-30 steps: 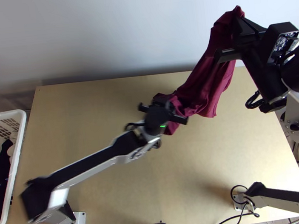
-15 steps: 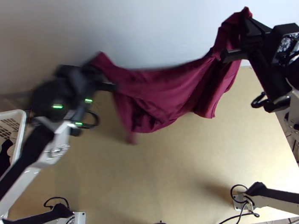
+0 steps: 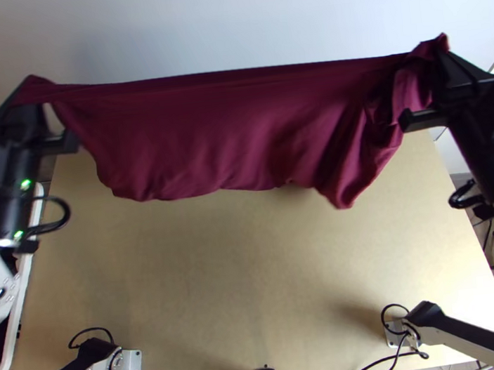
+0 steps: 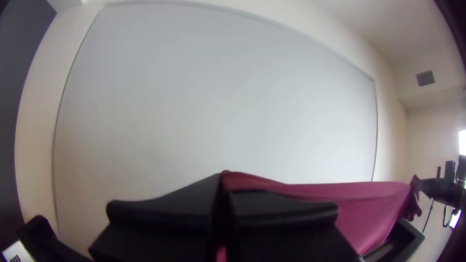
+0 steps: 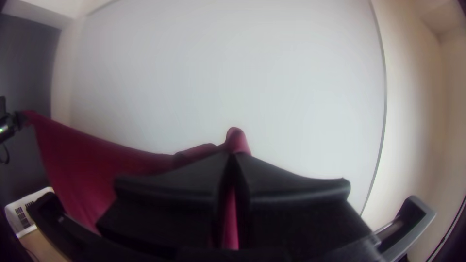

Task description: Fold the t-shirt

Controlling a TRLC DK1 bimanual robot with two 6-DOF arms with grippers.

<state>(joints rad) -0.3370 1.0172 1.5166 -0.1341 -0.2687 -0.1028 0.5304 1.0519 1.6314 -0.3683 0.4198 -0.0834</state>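
Note:
My left gripper [image 3: 25,108] is at the upper left of the top view, shut on one corner of the dark red t-shirt [image 3: 227,130]. At the upper right, my right gripper [image 3: 439,66] is shut on the opposite corner. Between them the cloth hangs raised, its upper edge pulled nearly straight and its lower edge wavy, with bunched folds near the right gripper. In the left wrist view, the left gripper [image 4: 224,187] pinches the t-shirt [image 4: 364,204]. The right wrist view has the right gripper [image 5: 233,162] closed on a small tip of the t-shirt [image 5: 92,170].
Below the cloth lies the light wooden table [image 3: 243,284]. A white basket [image 3: 13,344] stands at its left side, partly behind the left arm. Cables run along the near edge, and a pale wall [image 3: 243,16] rises beyond the far edge.
The left gripper has gone from the table's middle to the far upper left, carrying its end of the t-shirt and stretching the cloth out. The right gripper has shifted slightly right and down the picture.

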